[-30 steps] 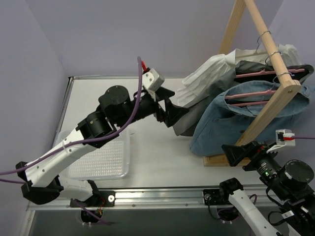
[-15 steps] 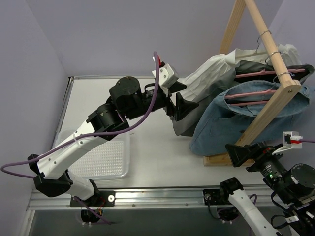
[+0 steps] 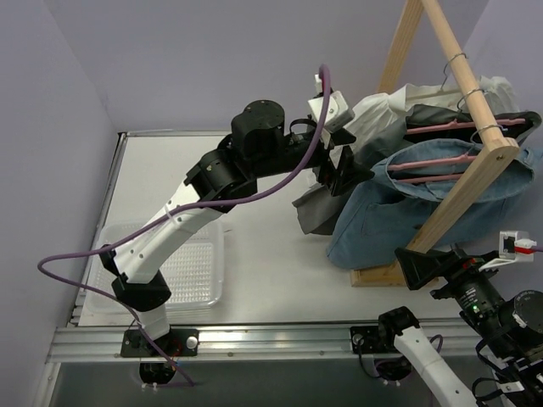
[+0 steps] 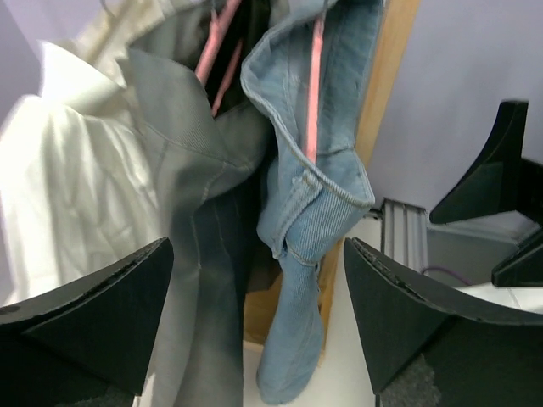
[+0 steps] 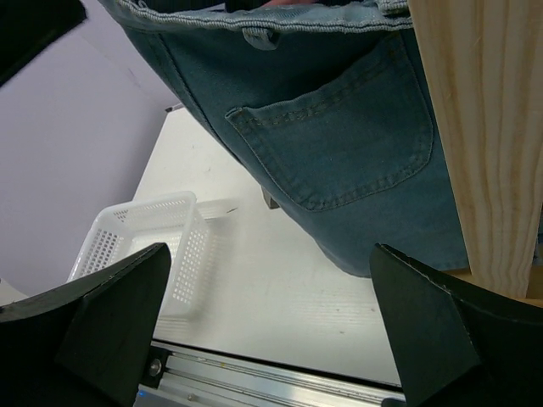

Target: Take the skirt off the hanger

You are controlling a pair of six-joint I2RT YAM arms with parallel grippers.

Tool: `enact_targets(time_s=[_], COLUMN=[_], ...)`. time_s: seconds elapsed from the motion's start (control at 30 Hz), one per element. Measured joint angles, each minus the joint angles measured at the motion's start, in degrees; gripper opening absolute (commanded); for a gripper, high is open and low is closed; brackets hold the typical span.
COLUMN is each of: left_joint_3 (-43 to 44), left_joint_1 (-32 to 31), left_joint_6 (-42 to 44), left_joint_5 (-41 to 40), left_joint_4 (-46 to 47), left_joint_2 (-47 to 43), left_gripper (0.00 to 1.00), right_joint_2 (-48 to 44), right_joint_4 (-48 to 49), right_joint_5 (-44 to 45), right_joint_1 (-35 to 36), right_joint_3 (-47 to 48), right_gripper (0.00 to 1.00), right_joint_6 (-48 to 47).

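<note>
nothing is off yet, as far as can be seen: the denim skirt (image 3: 424, 203) hangs by its waistband on a pink hanger (image 3: 433, 161), hooked over the rack (image 3: 475, 95) at the far right corner of the table (image 3: 271, 246), its hem drooping to the surface. the left gripper (image 3: 344, 170) reaches across from the left and hovers just beside the skirt's near edge, fingers spread wide with nothing between them; its wrist view looks straight at the waistband fold and the hanger inside it, so i judge this to be the approach for a first grasp. a grey garment (image 3: 318, 212) and a white shirt (image 3: 365, 119) hang just behind the skirt on other hangers, touching it, and could get caught up in a pinch. the right gripper (image 3: 424, 267) is held high by the near right corner, well above the rack's wooden foot, also spread and holding nothing, its camera looking about level at the skirt's back pocket. all that is left is the whole job: take hold of the cloth, work the waistband off the hanger, and bring the skirt clear. the table is white and matte; a white mesh basket (image 3: 182, 271) stands at the near left corner, partly under the left arm, and a metal rail (image 3: 280, 339) runs along the near edge. plain lilac walls (image 3: 170, 59) close in the left and far sides.
</note>
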Motion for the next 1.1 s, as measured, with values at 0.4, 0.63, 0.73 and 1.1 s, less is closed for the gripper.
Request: enact_targets(time_s=[0.4, 0.63, 0.73, 1.1], left_joint_3=[3.7, 5.0, 7.0, 13.2], left_joint_1=[0.2, 0.2, 0.2, 0.2], left_joint_6=[-0.2, -1.9, -2.7, -5.6], left_joint_5=[7.7, 11.2, 12.6, 15.6], left_joint_4=[-4.2, -3.1, -2.7, -1.5], left_joint_2=[6.2, 7.1, 8.5, 15.1], left_gripper=[0.67, 0.56, 0.54, 0.36], right_joint_2=[0.0, 0.2, 0.3, 1.1], right_joint_4=[-0.8, -0.8, -0.8, -2.0], right_joint_5=[1.5, 1.6, 1.6, 2.3], right_joint_1=[0.2, 0.4, 0.4, 0.9], right_joint_3=[2.6, 2.6, 2.6, 3.9], right_gripper=[1.00, 1.00, 1.00, 1.00], right_joint_6=[0.0, 0.0, 0.0, 0.0])
